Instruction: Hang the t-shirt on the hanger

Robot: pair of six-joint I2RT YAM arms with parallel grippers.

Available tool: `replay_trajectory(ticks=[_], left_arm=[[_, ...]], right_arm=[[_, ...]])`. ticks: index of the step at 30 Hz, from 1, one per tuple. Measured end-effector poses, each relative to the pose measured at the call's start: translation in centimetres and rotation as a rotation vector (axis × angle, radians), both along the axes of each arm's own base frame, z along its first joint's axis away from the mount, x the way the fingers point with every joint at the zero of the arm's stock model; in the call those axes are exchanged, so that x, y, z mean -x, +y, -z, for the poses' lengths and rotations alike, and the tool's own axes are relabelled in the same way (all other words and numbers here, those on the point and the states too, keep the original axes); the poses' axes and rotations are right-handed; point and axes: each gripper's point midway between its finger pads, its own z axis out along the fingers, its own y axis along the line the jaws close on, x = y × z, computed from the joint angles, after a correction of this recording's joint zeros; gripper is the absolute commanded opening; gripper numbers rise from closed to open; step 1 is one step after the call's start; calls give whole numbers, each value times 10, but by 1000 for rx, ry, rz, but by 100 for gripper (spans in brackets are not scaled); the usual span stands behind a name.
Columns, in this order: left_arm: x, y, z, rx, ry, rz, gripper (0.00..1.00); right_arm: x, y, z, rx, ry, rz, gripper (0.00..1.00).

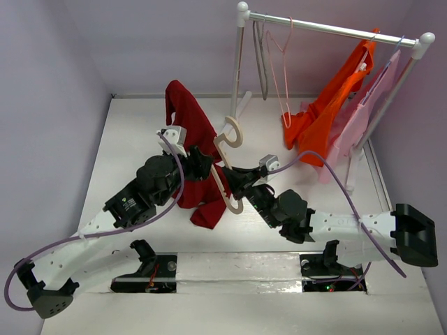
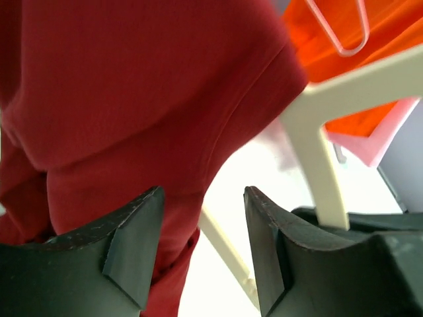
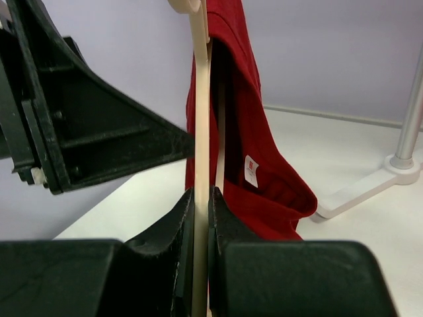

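The red t-shirt (image 1: 188, 118) hangs draped over one arm of the cream-beige hanger (image 1: 236, 134), which is held upright above the table. My right gripper (image 1: 234, 176) is shut on the hanger's thin bar (image 3: 200, 132), with the shirt (image 3: 264, 185) and its white label just behind. My left gripper (image 1: 201, 164) sits against the shirt's lower part. In the left wrist view its jaws (image 2: 203, 198) stand about half open. Red fabric (image 2: 132, 86) lies beyond the left finger and the hanger (image 2: 317, 158) beyond the right one. Nothing is clamped between them.
A white clothes rack (image 1: 328, 28) stands at the back right with an orange garment (image 1: 328, 112), a pink garment (image 1: 367, 115), a thin pink hanger (image 1: 283, 77) and a thin grey hanger (image 1: 262, 63). Its foot (image 3: 396, 168) rests on the white table. Walls close the left and back.
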Motion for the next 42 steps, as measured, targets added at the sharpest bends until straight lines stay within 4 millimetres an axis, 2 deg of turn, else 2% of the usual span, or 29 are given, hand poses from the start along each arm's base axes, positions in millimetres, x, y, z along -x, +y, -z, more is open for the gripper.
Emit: replay_trajectory(ticks=[4,8,9,11,12,13,17,20,26,30,35,40,41,42], left_arm=[[-4,-6,-8,4,-39,14,46],[-9,-14,-3,-24,-47,26,33],[-11,-14,-1,-37,-46,21,25],[-14,-13,2,-57,-47,8,16],[-15,-12,3,-64,-49,1,2],[-15,-11,3,-67,-50,-5,0],[-15,-6,2,-72,-55,-19,0],[-7,-1,-1,-57,-47,-9,0],[15,16,-11,20,-31,-1,0],[23,24,-5,25,-3,-7,0],[24,23,1,16,20,-1,0],[20,29,9,-5,48,-50,0],[19,32,9,-10,52,-67,5],[18,34,8,-13,53,-81,24]], right_arm=[[0,1,1,5,7,-2,0],[0,2,0,3,12,-4,0],[0,2,0,2,13,-4,0],[0,2,0,0,15,-5,0],[0,2,0,0,15,-5,0],[0,2,0,0,15,-5,0],[-2,-1,-1,-1,14,15,0],[-7,-4,-3,-2,1,54,0],[-26,14,-16,19,-70,146,0],[-31,26,-17,38,-94,163,0],[-34,22,-27,28,-108,199,0],[-47,24,-33,35,-112,256,0],[-50,24,-33,39,-111,263,0],[-51,23,-32,43,-109,265,0]])
